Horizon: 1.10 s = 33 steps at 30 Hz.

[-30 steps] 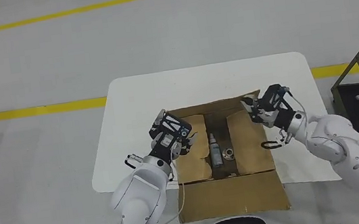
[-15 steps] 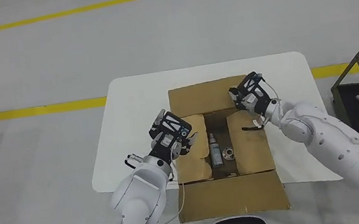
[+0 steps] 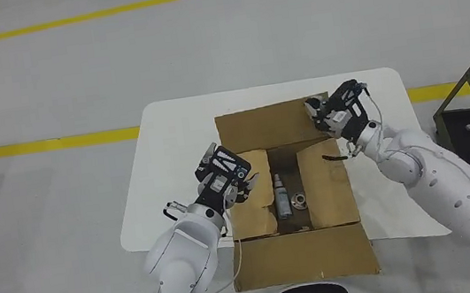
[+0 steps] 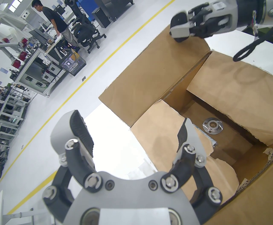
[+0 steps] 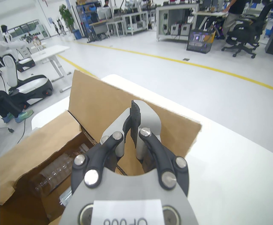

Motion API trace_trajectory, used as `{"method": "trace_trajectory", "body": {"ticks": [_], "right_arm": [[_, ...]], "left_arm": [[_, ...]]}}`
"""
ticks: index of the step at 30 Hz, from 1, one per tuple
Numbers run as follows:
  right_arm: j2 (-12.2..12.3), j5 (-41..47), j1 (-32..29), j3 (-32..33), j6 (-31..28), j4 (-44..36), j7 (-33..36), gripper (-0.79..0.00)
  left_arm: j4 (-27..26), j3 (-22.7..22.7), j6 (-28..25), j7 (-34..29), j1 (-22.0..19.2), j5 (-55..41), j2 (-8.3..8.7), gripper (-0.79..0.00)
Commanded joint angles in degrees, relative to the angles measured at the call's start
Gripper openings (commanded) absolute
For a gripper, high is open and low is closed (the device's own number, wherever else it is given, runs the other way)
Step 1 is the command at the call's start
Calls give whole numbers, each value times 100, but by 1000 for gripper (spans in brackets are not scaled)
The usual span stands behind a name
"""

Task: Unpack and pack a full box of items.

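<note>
Closest in, the left gripper (image 4: 132,125) hadn't budged: jaws wide open, holding nothing, over the torn left inner flap (image 3: 255,193) of the brown cardboard box (image 3: 303,258). Down inside lay a clear plastic bottle (image 3: 282,196) and a round metal flange (image 4: 212,125). Further back, the far flap (image 3: 264,127) had gone from half-raised to folded out over the white table (image 3: 182,153). The right gripper (image 5: 132,116) sat at its corner, fingers pinched together on nothing I could see. I reckon the box was basically ready for unpacking.

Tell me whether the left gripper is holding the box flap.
No, the fingers of the left gripper stand wide apart, clamped on nothing.
</note>
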Motion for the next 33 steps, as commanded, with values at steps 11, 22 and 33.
{"method": "trace_trajectory", "body": {"ticks": [11,22,33], "right_arm": [[363,-452,-2489,1747,318,-1452,-851,-785],[296,-411,-3008,1419,-126,-1302,-856,-785],[277,-822,-2781,1227,-780,-1032,-744,-785]], "left_arm": [[0,0,0,0,0,0,0,0],[0,0,0,0,0,0,0,0],[-5,70,-5,159,99,27,10,0]]}}
